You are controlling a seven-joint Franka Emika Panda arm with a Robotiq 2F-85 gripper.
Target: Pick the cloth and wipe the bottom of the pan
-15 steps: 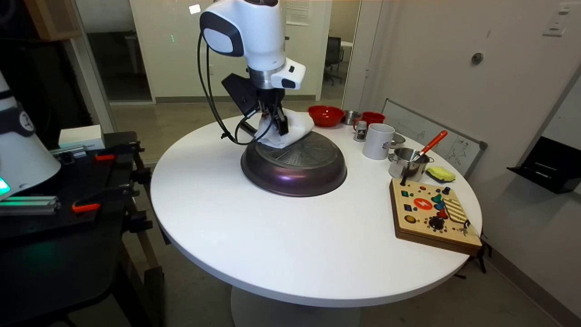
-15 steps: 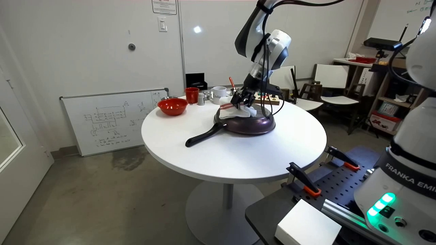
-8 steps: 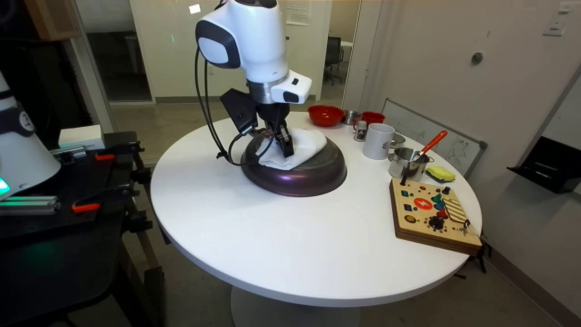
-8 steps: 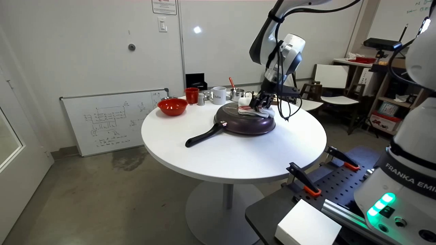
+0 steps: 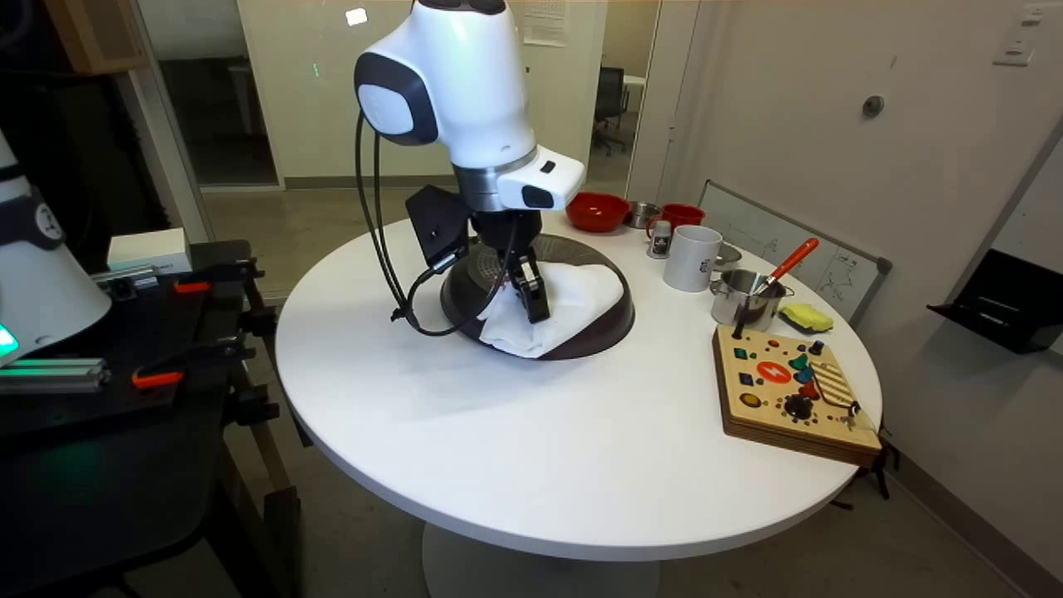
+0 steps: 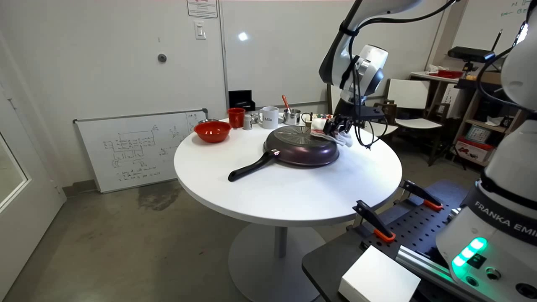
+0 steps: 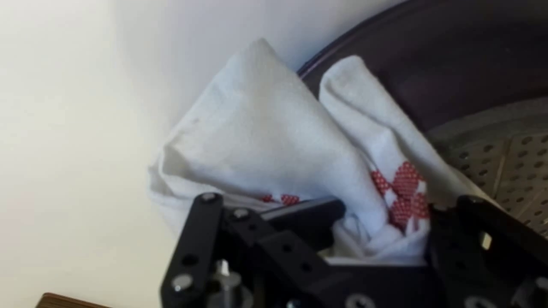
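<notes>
The dark purple pan [image 5: 594,247] lies upside down on the round white table, its base up. In an exterior view the pan [image 6: 300,154] shows its black handle [image 6: 251,167]. My gripper [image 5: 536,311] is shut on a white cloth with red marks [image 5: 581,299], bunched between the fingers. The cloth [image 6: 346,139] lies over the pan's base edge and hangs over its side, away from the handle. In the wrist view the cloth [image 7: 265,128] is pinched between the gripper's fingers [image 7: 385,214], beside the pan's side wall and perforated base [image 7: 428,64].
A red bowl [image 5: 596,213], red cup [image 5: 683,216], small shaker [image 5: 659,239], white mug [image 5: 693,259], steel pot with red-handled utensil [image 5: 743,299], yellow sponge [image 5: 805,318] and wooden switch board [image 5: 797,394] stand along one side of the table [image 5: 498,448].
My gripper has dragged the cloth across the pan's base, away from the handle side to the opposite edge. The cloth stays gripped and the pan has not moved.
</notes>
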